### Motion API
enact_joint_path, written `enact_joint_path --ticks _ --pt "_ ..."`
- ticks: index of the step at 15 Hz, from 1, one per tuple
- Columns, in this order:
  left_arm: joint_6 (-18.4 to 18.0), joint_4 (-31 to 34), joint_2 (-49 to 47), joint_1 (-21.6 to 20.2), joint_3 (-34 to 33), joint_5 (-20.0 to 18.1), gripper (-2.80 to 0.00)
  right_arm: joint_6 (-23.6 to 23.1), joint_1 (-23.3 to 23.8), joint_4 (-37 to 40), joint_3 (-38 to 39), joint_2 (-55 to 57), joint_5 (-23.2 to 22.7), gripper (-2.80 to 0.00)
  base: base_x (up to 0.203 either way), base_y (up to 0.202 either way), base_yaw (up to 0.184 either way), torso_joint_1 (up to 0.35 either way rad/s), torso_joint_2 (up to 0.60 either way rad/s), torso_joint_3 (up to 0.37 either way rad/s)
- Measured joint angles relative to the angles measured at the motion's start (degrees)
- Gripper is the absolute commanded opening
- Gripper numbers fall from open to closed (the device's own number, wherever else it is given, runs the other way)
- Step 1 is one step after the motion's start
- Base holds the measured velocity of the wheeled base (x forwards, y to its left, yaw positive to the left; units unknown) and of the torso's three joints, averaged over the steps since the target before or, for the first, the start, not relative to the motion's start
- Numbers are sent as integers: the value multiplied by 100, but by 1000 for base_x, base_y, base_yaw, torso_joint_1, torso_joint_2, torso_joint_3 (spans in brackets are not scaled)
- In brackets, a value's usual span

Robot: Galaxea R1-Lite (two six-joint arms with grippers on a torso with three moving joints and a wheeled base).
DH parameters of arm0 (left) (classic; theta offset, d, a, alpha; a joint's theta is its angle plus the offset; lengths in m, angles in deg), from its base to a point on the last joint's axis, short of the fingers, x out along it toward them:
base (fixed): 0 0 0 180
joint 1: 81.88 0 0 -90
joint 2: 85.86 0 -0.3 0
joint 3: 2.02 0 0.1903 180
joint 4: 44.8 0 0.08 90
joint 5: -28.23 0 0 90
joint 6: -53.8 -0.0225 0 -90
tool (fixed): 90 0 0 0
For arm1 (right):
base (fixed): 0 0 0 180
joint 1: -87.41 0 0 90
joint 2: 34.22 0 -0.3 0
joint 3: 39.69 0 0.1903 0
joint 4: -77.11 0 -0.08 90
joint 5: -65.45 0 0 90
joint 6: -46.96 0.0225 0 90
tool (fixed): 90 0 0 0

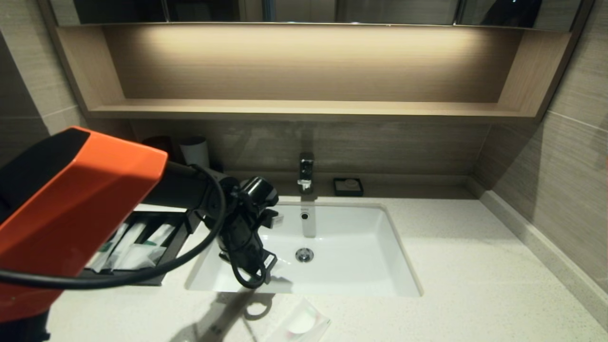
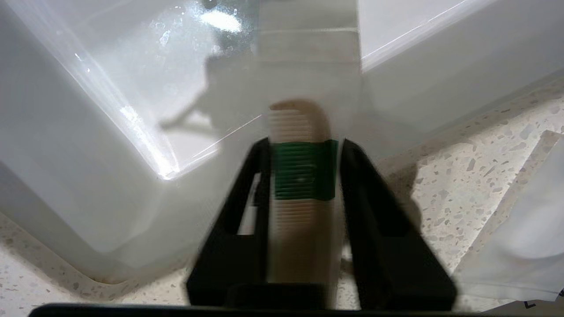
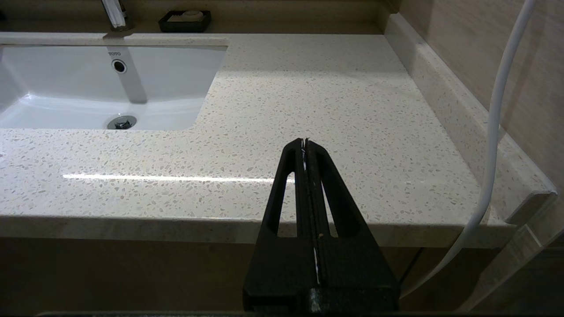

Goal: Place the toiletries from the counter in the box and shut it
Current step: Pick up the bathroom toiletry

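My left gripper (image 1: 260,278) (image 2: 304,145) hangs over the front left corner of the white sink (image 1: 361,266). It is shut on the long whitish packet with a green band (image 2: 304,171), which sticks out past the fingertips over the basin (image 2: 110,132). The small square clear sachet with a white disc (image 1: 301,323) (image 2: 524,229) lies on the speckled counter (image 1: 475,266) in front of the sink, beside the gripper. The black box (image 1: 175,242) stands left of the sink with its drawer pulled out, whitish packets (image 1: 137,247) lying in it. My right gripper (image 3: 304,141) is shut and empty at the counter's front right edge.
A tap (image 1: 306,171) and a small black square dish (image 1: 348,186) stand behind the sink. Black and white cups (image 1: 194,149) stand at the back left. My orange left arm (image 1: 71,199) covers much of the box. The wall upstand (image 3: 445,97) borders the counter on the right.
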Motion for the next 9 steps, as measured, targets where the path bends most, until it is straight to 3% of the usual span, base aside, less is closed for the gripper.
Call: enact_joint_path --ticks 9 --pt "15 24 97 -8 -35 0 -280 0 0 0 0 0 1 -280 0 0 0 0 0 0"
